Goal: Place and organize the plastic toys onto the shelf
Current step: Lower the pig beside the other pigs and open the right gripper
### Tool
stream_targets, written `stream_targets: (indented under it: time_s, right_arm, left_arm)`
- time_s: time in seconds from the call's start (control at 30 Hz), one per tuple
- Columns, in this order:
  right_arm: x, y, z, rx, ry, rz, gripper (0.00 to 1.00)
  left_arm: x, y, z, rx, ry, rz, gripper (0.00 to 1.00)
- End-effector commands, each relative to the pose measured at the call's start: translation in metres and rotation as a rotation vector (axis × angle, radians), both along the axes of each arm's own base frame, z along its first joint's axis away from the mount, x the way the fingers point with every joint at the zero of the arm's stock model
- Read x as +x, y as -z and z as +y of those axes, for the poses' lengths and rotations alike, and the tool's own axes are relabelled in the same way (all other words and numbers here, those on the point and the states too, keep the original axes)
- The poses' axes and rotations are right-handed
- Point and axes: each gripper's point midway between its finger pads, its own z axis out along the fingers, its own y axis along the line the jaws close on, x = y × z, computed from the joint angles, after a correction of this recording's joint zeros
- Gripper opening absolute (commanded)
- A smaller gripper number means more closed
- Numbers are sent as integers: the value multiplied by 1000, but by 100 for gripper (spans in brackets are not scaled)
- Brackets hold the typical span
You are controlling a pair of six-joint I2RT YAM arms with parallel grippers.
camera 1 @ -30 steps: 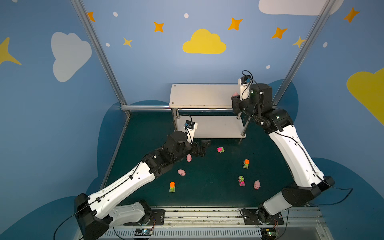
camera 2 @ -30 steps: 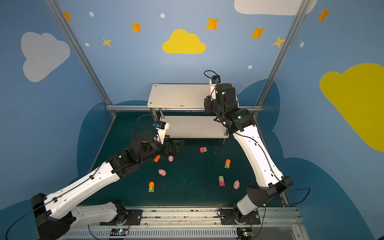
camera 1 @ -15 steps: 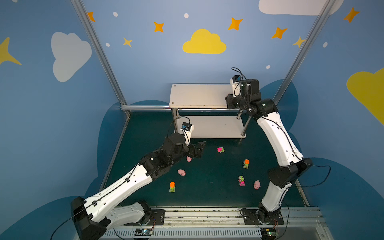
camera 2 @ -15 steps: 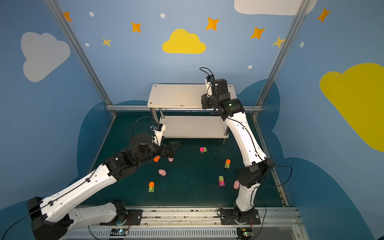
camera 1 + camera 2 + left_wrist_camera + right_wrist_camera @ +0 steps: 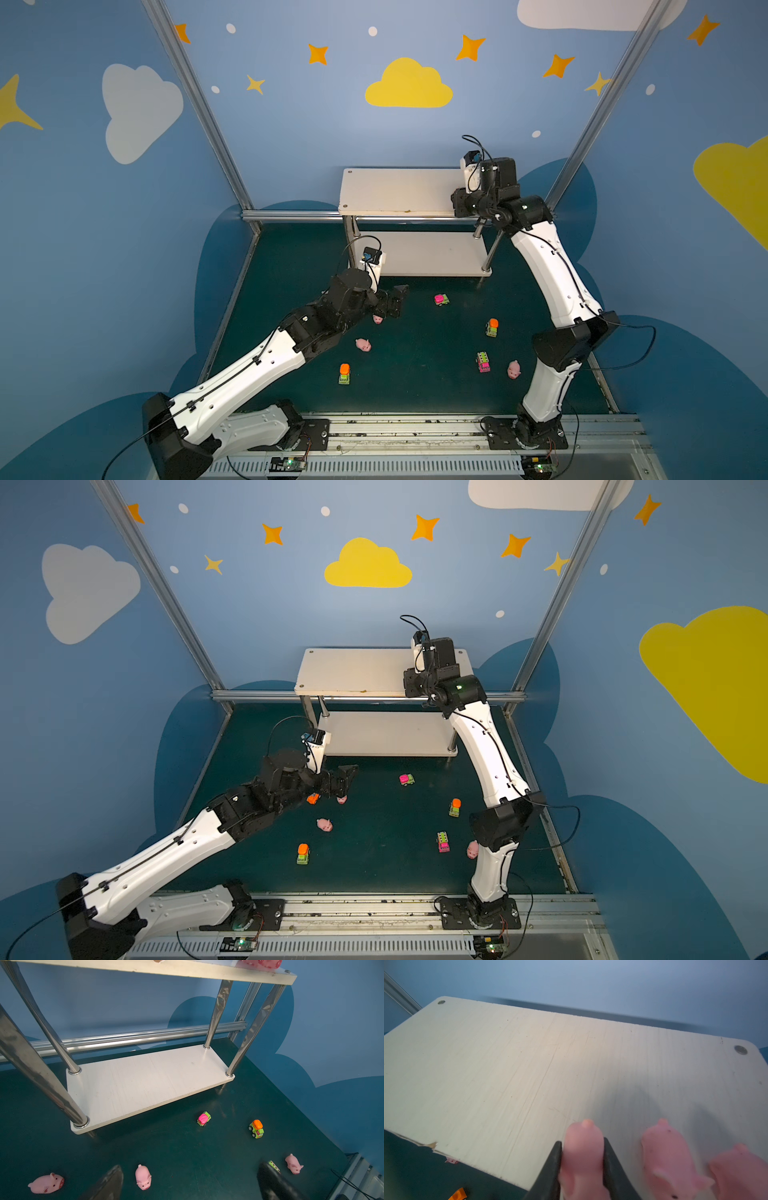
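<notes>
The right end effector point(image 5: 582, 1141) is closed almost fully on a small pink plastic toy pig point(image 5: 582, 1167). It presses the pig's two flanks over the upper cream-white board point(image 5: 529, 1064) of the two-tier shelf with metal posts point(image 5: 395, 191). Just beside it, a second pink pig point(image 5: 668, 1157) and a third pink pig point(image 5: 741, 1167) lie side by side near the board's front edge. I judge that the held pig is brought here to lengthen this row and keep the animals together. Whether it already touches the board I cannot tell, because the picture is blurred there.

The left end effector point(image 5: 190, 1165) stands wide open with nothing in it, low above the dark green desk point(image 5: 415, 353). Another pink pig point(image 5: 143, 1176) lies between its fingers, close to one of them, so it seems prepared to take this one.

The tiny toy vehicles in orange, green and magenta point(image 5: 492, 327) lie scattered on the desk in front of the shelf. The lower cream-white board point(image 5: 145, 1080) carries nothing; perhaps it is kept for them.
</notes>
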Motion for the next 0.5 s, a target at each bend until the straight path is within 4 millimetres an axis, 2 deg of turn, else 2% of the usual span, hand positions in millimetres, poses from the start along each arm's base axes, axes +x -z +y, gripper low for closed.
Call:
stream_targets:
  time_s: [0.0, 0.47]
  right_arm:
    - [4, -2, -4, -16, 9, -7, 29]
    - [12, -2, -5, -52, 23, -18, 30]
  left_arm:
    - [0, -6, 7, -5, -21, -23, 100]
    - [3, -9, 11, -3, -33, -31, 100]
